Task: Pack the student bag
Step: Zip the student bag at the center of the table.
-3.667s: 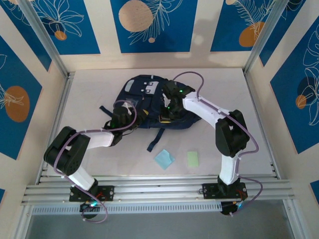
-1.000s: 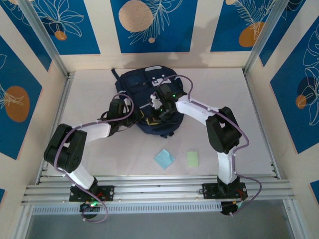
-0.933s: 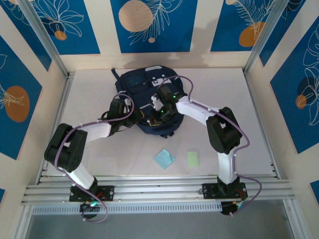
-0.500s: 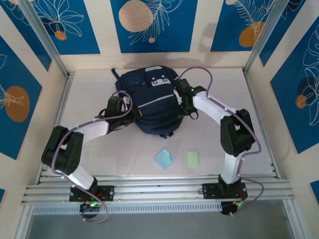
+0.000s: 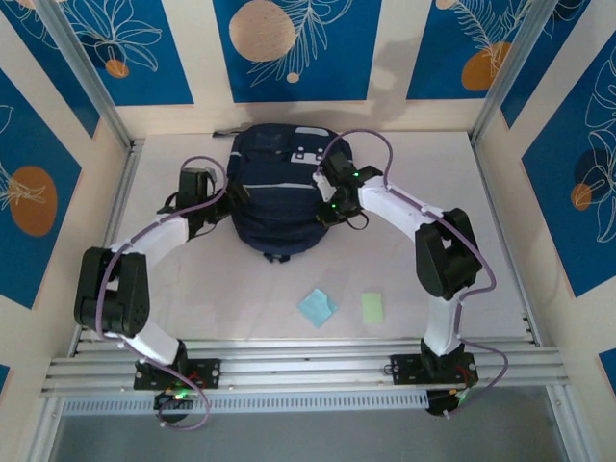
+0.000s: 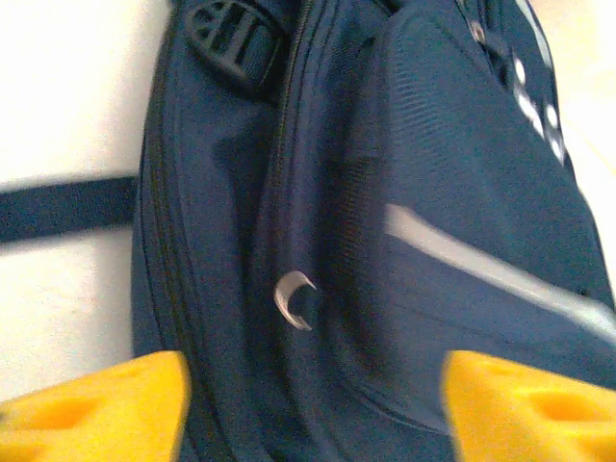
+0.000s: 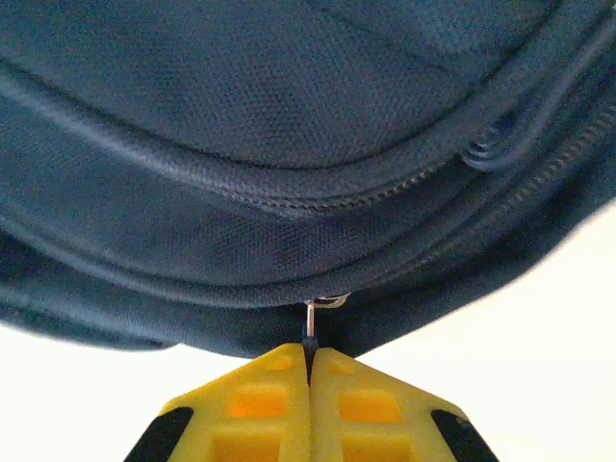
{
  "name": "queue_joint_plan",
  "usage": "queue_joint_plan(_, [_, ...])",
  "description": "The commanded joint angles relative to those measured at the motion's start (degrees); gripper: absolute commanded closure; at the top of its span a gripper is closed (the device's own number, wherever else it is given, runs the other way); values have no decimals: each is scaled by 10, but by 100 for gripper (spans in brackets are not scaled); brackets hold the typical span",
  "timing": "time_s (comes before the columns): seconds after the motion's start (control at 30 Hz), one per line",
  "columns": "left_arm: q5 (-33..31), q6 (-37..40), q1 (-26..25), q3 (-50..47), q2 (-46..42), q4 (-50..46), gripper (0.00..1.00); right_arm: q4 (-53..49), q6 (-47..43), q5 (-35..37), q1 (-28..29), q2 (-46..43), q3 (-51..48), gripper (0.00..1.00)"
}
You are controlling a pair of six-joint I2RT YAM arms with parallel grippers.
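The student bag (image 5: pixel 274 192), dark navy with a pale grey stripe, lies at the back middle of the table. My left gripper (image 5: pixel 219 204) stands open at the bag's left side. Its yellow fingers (image 6: pixel 96 404) are wide apart with the bag's fabric (image 6: pixel 433 192) just ahead and nothing pinched; a small metal ring (image 6: pixel 294 298) hangs on the seam. At the bag's right side my right gripper (image 5: pixel 322 208) is shut. In the right wrist view its gripper (image 7: pixel 310 361) pinches the metal zipper pull (image 7: pixel 310 327) under the bag's zipped edge (image 7: pixel 241 144).
A light blue pad (image 5: pixel 317 307) and a pale green pad (image 5: pixel 372 307) lie on the table in front of the bag. A dark strap (image 6: pixel 58 207) trails left from the bag, and a black buckle (image 6: pixel 231 34) sits near its top. Walls close in on three sides.
The bag has stayed near the back wall and still lies closed. My left gripper has opened and drawn left. My right gripper stayed shut on the zipper pull, moving round the bag's right side.
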Motion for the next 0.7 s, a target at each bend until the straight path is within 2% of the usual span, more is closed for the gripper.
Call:
queue_joint_plan(0.0, [-17, 2, -4, -19, -62, -23, 16, 68, 51, -133, 30, 29, 40, 100])
queue_joint_plan(0.2, [-17, -65, -13, -124, -155, -19, 16, 80, 77, -165, 50, 83, 115, 100])
queue_joint_plan(0.33, [-44, -102, -20, -183, -182, 0, 16, 80, 85, -181, 57, 93, 131, 100])
queue_joint_plan(0.57, [-75, -134, -25, -190, -124, 69, 19, 85, 83, -209, 63, 69, 85, 100])
queue_joint_plan(0.67, [-93, -133, -24, -181, -76, 101, 27, 84, 71, -219, 64, 54, 57, 100])
